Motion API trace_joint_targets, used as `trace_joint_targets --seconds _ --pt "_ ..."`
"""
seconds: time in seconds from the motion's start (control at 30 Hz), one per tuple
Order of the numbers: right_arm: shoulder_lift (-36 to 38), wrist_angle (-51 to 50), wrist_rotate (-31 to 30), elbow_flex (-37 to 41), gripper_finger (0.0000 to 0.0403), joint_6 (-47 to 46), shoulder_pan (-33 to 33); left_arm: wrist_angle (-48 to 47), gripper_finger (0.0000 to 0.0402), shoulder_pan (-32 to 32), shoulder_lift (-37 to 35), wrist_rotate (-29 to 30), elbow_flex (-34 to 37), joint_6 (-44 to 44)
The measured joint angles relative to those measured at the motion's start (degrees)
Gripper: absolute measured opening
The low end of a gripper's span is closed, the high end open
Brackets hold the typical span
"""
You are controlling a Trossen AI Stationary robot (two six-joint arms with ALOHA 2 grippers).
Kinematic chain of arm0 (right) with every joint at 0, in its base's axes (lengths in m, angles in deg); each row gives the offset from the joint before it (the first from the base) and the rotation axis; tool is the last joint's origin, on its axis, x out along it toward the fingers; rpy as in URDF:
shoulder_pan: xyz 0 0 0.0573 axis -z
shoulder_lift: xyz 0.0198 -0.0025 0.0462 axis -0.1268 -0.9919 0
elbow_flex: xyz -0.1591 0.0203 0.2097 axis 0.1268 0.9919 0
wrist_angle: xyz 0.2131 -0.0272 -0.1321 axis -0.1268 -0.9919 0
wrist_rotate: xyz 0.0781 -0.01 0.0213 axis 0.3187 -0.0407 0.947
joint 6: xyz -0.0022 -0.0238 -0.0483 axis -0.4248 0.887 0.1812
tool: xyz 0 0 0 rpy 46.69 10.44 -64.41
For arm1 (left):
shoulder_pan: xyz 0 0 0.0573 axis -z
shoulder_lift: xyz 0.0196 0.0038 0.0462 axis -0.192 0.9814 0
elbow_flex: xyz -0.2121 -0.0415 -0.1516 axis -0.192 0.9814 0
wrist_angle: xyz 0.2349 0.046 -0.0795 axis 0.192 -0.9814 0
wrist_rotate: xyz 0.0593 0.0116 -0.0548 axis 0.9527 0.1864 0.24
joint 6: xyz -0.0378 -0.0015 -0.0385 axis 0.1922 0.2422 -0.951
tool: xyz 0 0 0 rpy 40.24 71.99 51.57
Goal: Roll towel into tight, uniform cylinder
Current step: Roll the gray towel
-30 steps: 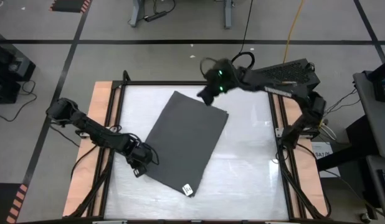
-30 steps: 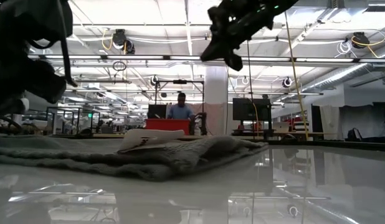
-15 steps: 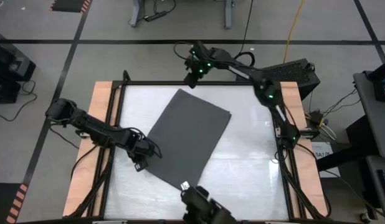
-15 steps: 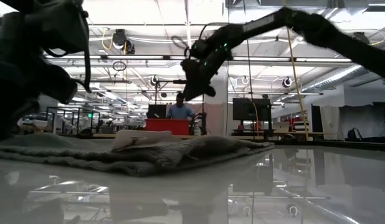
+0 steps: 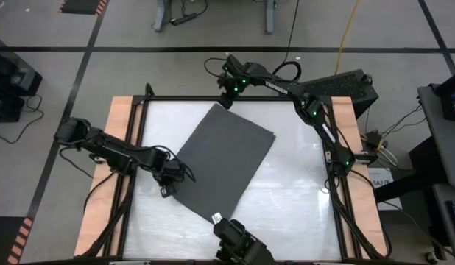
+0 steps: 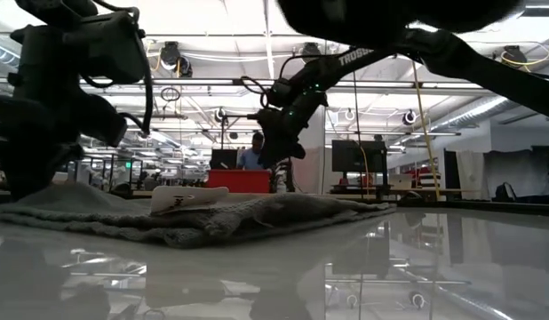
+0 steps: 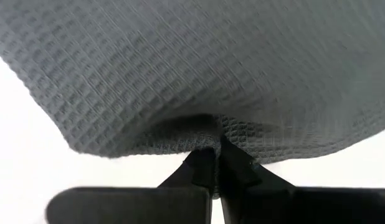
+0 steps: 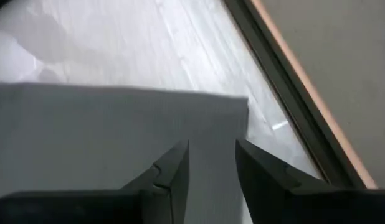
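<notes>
The plain dark charcoal-grey waffle-weave towel (image 5: 224,163) is spread flat and askew across the middle of the table, one corner pointed at the far edge and its small white tag (image 5: 215,218) lying at the near corner. Its left edge is pinched by the left gripper (image 7: 216,163), whose dark fingers are closed tight on a small raised fold of the cloth; this hold is judged to anchor the towel, or to lift the edge from which a roll can be started. The right gripper (image 8: 209,163) is held above the far corner of the towel, its fingers parted with a gap between them and nothing held, apparently lined up to take that corner. No roll is formed yet.

The towel rests on a glossy white tabletop (image 5: 301,191) framed by dark rails and pale wooden side boards (image 5: 102,213). In the low view a large hall with ceiling lights and cables is seen beyond the table, where a person (image 6: 253,156) is standing far off behind a red box (image 6: 241,180).
</notes>
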Motion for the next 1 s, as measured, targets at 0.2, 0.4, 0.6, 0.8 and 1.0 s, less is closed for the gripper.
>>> trace_joint_targets --seconds 0.2,0.4,0.6,0.8,1.0 --pt "0.0 4.8 -8.2 0.0 0.0121 3.6 -2.3 0.6 0.0011 -1.0 0.0 0.3 -0.1 2.0" --pt "-0.6 4.5 -10.3 -0.1 0.0121 1.7 -2.4 1.2 0.0011 -2.4 0.0 2.2 -0.2 9.3" --pt "-4.4 -5.2 -8.6 0.1 0.0121 -1.5 -1.7 1.9 0.0011 -4.7 0.0 3.5 -0.2 9.3" --pt "-5.9 -8.2 -7.5 0.1 0.0121 -2.0 -1.9 3.3 0.0011 -5.6 0.0 3.4 -0.2 9.0" --pt "-5.7 -14.8 -4.1 0.0 0.0121 -2.0 -1.1 3.3 0.0011 -5.9 0.0 2.9 -0.2 7.5"
